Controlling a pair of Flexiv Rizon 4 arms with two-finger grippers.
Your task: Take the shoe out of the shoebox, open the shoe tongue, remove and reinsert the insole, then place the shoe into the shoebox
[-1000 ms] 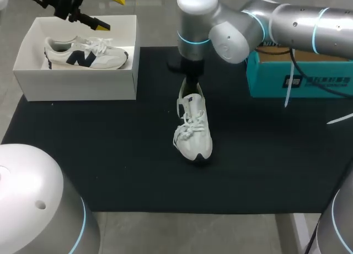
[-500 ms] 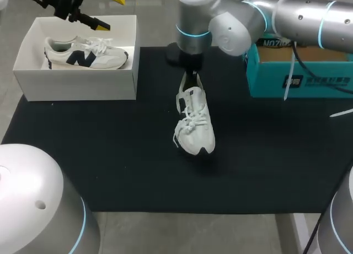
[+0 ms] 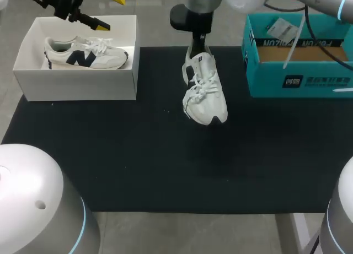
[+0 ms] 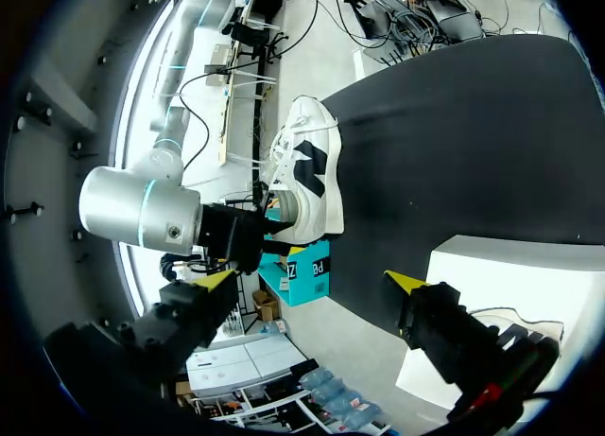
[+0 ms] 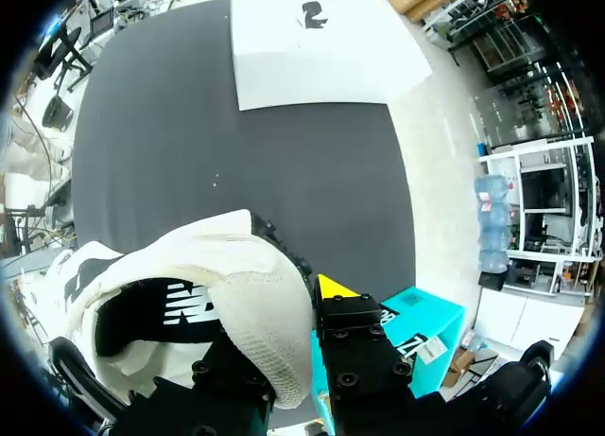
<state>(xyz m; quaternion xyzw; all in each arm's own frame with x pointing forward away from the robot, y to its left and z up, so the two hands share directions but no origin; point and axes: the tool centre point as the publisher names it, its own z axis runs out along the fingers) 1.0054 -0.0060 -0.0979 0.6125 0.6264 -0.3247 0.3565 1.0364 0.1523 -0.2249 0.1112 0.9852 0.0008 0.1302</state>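
A white shoe (image 3: 205, 94) hangs toe-down above the black mat (image 3: 138, 155), near its far edge. My right gripper (image 3: 197, 43) is shut on the shoe's heel collar. The right wrist view shows that heel (image 5: 255, 313) pinched between the fingers, one yellow fingertip (image 5: 331, 287) visible and the other hidden behind the fabric. The white shoebox (image 3: 77, 84) stands at the back left and holds a second white shoe (image 3: 85, 53) with a navy logo. My left gripper (image 3: 109, 11) hovers open over that box's far rim; between its tips (image 4: 312, 280) I see the hanging shoe (image 4: 304, 176) far off.
A teal cardboard box (image 3: 298, 77) with an open top stands at the back right, close beside the hanging shoe. The mat covers the table's middle, its front edge near my arm bases.
My right gripper kept hold of the shoe's heel and carried it toward the back and slightly right. The left arm has not moved.
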